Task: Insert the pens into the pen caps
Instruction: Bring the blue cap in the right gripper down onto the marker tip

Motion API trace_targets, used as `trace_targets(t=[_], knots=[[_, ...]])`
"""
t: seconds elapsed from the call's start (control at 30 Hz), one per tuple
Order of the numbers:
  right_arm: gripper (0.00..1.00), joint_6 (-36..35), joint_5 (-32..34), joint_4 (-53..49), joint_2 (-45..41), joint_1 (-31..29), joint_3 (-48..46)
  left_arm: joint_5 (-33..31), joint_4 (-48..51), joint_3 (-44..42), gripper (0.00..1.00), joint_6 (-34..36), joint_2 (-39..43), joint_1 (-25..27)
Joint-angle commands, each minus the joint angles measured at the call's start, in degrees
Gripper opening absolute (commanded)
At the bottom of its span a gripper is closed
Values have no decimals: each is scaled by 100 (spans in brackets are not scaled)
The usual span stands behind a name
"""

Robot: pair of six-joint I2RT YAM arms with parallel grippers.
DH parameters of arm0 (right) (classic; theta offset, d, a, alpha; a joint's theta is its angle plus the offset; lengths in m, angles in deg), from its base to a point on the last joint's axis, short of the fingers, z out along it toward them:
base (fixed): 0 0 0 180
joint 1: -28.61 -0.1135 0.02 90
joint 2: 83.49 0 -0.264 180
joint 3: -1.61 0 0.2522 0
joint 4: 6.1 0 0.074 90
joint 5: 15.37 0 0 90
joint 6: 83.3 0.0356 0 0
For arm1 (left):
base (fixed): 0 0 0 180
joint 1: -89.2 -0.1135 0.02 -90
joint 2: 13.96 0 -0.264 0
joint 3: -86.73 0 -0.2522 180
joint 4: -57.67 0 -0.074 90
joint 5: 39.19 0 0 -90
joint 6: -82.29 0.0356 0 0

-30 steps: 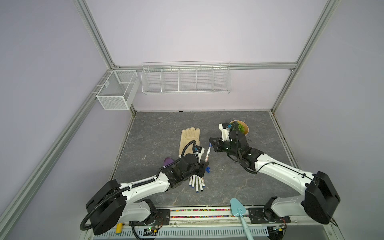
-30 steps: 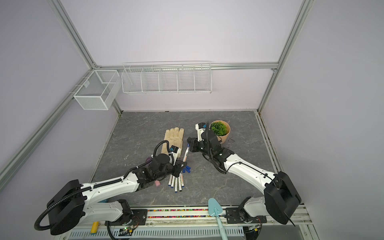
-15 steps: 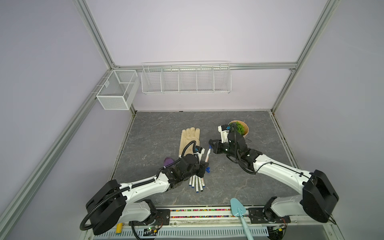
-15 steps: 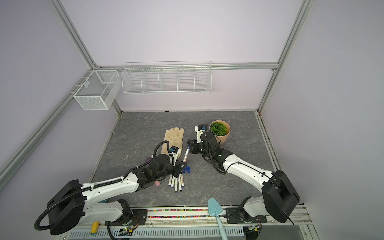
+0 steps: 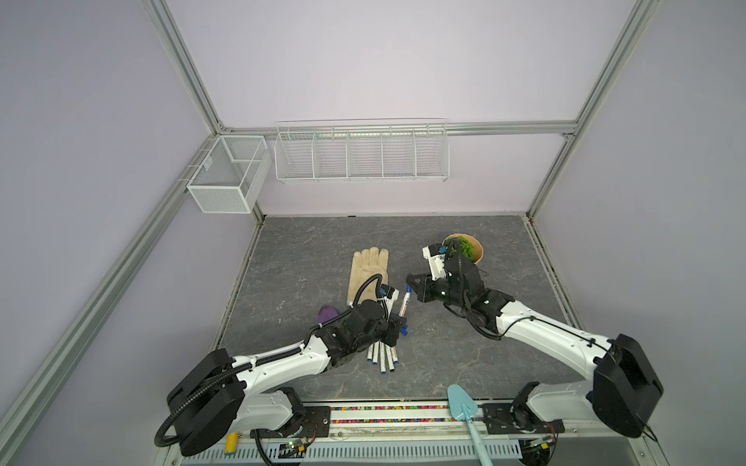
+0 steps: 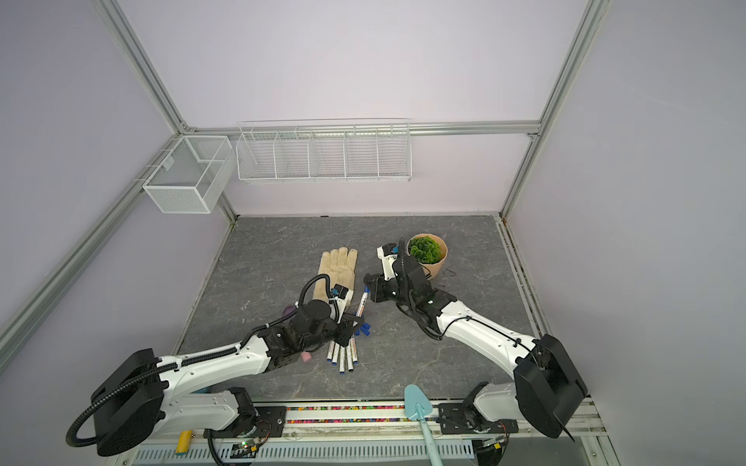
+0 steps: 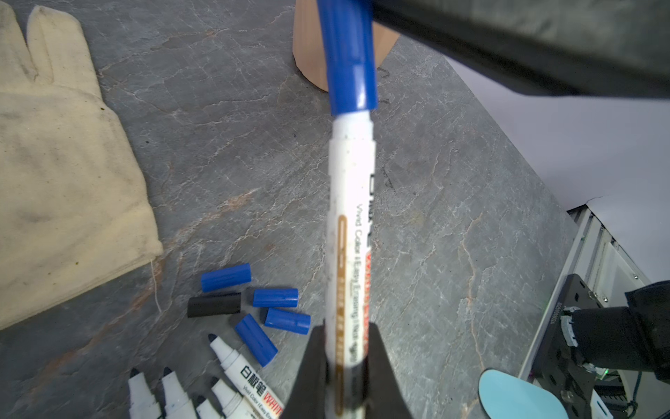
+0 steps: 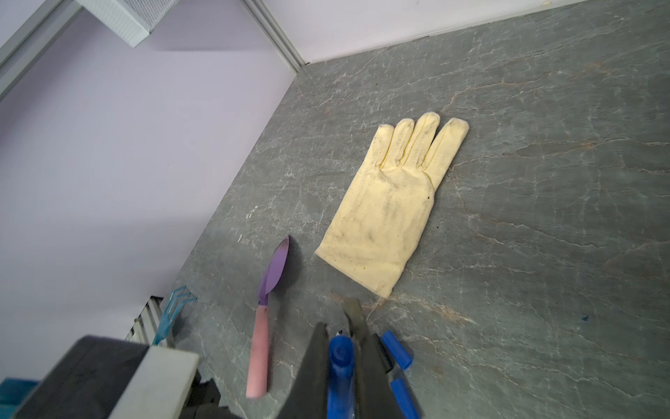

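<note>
Left wrist view gives me the clearest look. My left end effector [image 7: 344, 337] is clamped on the lower barrel of a white pen [image 7: 350, 217], which it holds up off the worktop [image 7: 453, 235]. A blue cap [image 7: 348, 61] sits over the tip of the pen, and its rim meets the white barrel.

In the right wrist view, the right end effector [image 8: 339, 335] is closed on this same blue cap, which I see from its closed end. In the left wrist view the dark body of this end effector fills the upper corner and hides the far end of the cap. Behind the cap stands the tan plant pot [image 7: 308, 61].

On the worktop under the held pen lie the loose caps, four blue [image 7: 226, 277] and one black [image 7: 214, 304], close together. Just beside them the other pens [image 7: 235, 366] lie side by side, uncapped. A cream glove [image 7: 54, 181] lies flat near the caps.

In both top views the two end effectors meet between the glove and the pot. The left arm covers most of the purple trowel [image 8: 271, 275]; only the right wrist view shows it whole, with its pink handle. A teal trowel [image 5: 462, 403] lies at the front edge, well apart from the pens.
</note>
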Motion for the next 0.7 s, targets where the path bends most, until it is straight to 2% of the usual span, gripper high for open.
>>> trace_targets(t=[0.0, 0.3, 0.57, 0.67], knots=[[9, -366, -1014, -662, -117, 82, 7, -322, -225, -55, 0, -15, 186, -22], [10, -600, -2795, -1064, 395, 140, 87, -397, -438, -124, 0, 6, 251, -22], [10, -970, -3780, -1677, 687, 140, 256, -480, -723, -303, 0, -37, 395, -22], [10, -1056, -3883, -1825, 633, 145, 211, -599, -976, -462, 0, -85, 493, -22]])
